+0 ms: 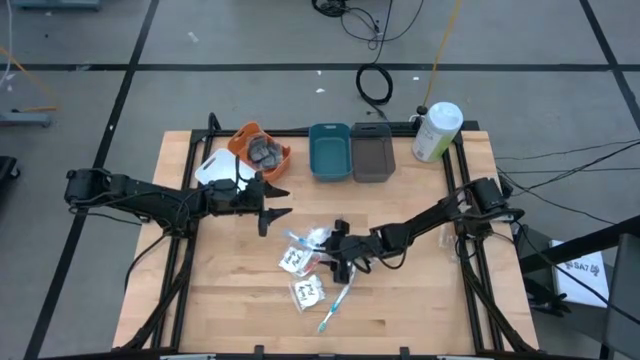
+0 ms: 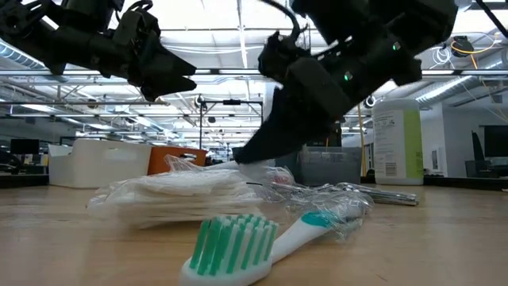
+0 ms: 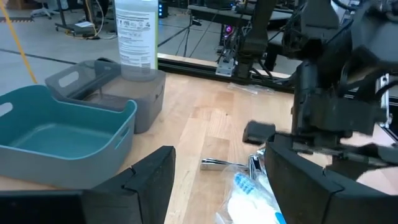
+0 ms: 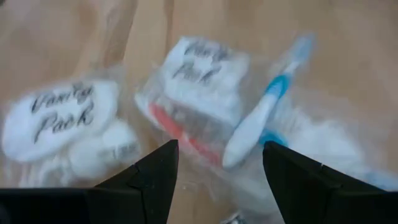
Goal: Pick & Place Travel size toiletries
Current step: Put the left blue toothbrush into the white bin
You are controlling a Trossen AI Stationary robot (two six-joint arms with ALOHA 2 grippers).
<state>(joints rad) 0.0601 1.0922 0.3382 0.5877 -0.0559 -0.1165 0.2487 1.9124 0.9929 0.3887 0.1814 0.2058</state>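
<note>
The travel size toiletries lie in a pile at the table's middle: white clear-wrapped packets [image 1: 297, 258] [image 4: 59, 115], a teal-white toothbrush [image 1: 335, 305] [image 2: 254, 242], a wrapped toothbrush [image 4: 267, 112] and small silver tubes [image 3: 214, 163]. Dark grey discs [image 1: 265, 152] lie in the orange bin [image 1: 246, 134]. My right gripper [image 1: 336, 250] [image 4: 221, 168] is open, slanting down just over the pile, with the packets below its fingers. My left gripper [image 1: 282, 203] [image 3: 217, 180] is open above the table, left of the pile, pointing toward it with nothing between its fingers. My right gripper's lower fingertip [image 2: 242, 155] stands right at the top of the packet pile [image 2: 182, 191], coming down at a slant from the table's right. I cannot tell whether it touches the wrapping. Nothing sits between the fingers.
A white bin [image 1: 213, 170], teal bin [image 1: 330, 152] and grey bin [image 1: 373, 155] stand in a row along the far edge beside the orange one. A big white-and-green bottle [image 1: 437, 131] stands at the far right corner. Bare wood lies near the front edge.
</note>
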